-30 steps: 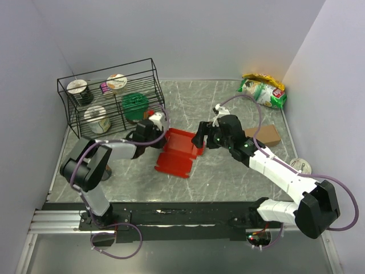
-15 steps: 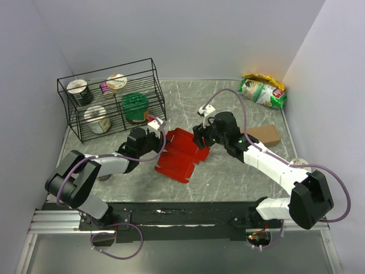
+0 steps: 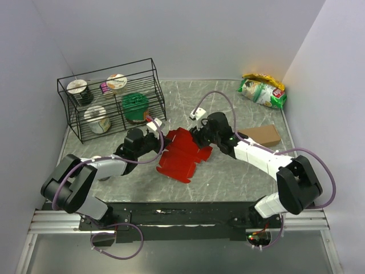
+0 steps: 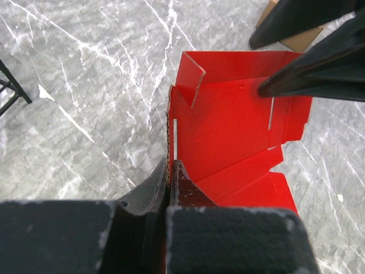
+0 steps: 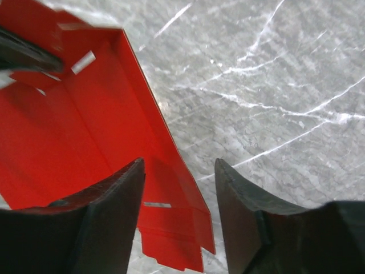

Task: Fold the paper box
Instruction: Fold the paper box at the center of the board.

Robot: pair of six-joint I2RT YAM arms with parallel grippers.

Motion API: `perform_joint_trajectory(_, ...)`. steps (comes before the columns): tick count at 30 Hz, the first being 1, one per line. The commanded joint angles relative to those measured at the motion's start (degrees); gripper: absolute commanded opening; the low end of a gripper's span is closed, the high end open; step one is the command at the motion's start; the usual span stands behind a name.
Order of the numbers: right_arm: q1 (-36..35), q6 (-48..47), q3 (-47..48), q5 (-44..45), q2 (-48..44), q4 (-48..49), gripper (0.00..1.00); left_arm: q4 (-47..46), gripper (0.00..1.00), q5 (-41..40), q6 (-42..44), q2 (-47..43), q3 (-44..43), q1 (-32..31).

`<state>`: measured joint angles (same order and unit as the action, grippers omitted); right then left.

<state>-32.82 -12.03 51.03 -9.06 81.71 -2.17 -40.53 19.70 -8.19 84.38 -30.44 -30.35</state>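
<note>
Creased glossy red card paper box (image 3: 177,162), left gripper (image 4: 170,171) pinching one upright wall (corrugated edge), right gripper (image 5: 178,168) parted astride another.

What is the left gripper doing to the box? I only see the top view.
Observer: The left wrist view shows the left gripper shut on the box's raised side wall.
Operator: Is the right one holding it too?
Observer: No. In its wrist view the right gripper is open and straddles an edge of it, with one finger over red card and one over the table.
</note>
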Motion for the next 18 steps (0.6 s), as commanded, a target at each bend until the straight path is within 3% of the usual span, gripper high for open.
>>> perform_joint_trajectory(1, 0.56, -2.56, 2.06, 0.54, 0.47, 0.07, 0.53, -3.15, 0.01, 1.13, 1.33, -2.46, 0.38, 0.03)
perform_joint_trajectory(14, 0.82, -2.99, 0.30, -2.01, -1.56, -0.20, 0.28, -2.09, 0.01, 0.69, 1.59, -1.67, -0.50, 0.03)
perform_joint_trajectory(16, 0.74, -3.17, -0.13, -1.93, -2.08, -0.46, 0.21, -1.74, 0.01, 0.25, 1.42, -1.50, -0.76, 0.03)
perform_joint_trajectory(18, 0.48, -3.17, -0.57, -1.31, -2.78, -0.37, 0.04, -0.78, 0.01, -0.28, 1.24, -0.89, -1.55, 0.03)
